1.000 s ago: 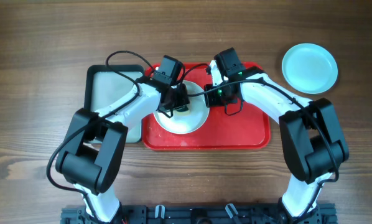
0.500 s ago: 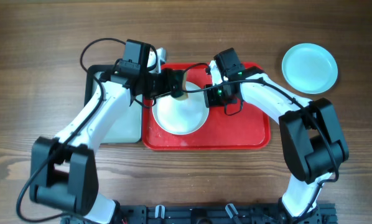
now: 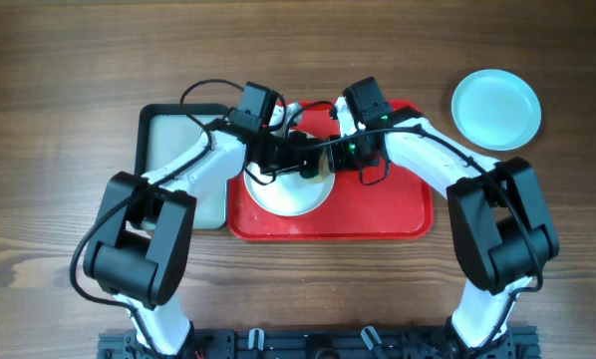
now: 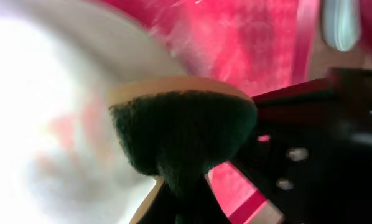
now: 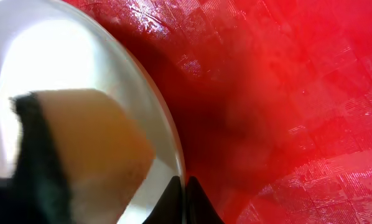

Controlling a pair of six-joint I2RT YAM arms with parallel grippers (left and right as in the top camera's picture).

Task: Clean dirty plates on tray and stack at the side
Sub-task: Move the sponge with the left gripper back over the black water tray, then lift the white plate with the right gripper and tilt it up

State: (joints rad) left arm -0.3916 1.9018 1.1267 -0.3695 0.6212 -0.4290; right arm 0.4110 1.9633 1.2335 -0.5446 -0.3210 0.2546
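A white plate point(image 3: 286, 189) lies on the left half of the red tray point(image 3: 378, 214). My left gripper point(image 3: 300, 162) is shut on a green sponge with a tan back point(image 4: 183, 134) and presses it on the plate's right part. In the left wrist view the plate point(image 4: 43, 124) shows faint red smears. My right gripper point(image 3: 331, 158) is shut on the plate's right rim; its thin fingertips point(image 5: 183, 198) pinch the rim of the plate point(image 5: 80, 50). The sponge point(image 5: 86, 149) is just left of them. A pale turquoise plate point(image 3: 495, 108) sits on the table at the right. A third plate is not visible.
A black-rimmed grey tray point(image 3: 173, 150) stands left of the red tray, partly under my left arm. The right half of the red tray point(image 5: 285, 93) is bare. Wooden table lies all around.
My left gripper with the sponge swung to the plate's back-left edge and then came back across the plate to its right side. My right gripper has held the rim without moving.
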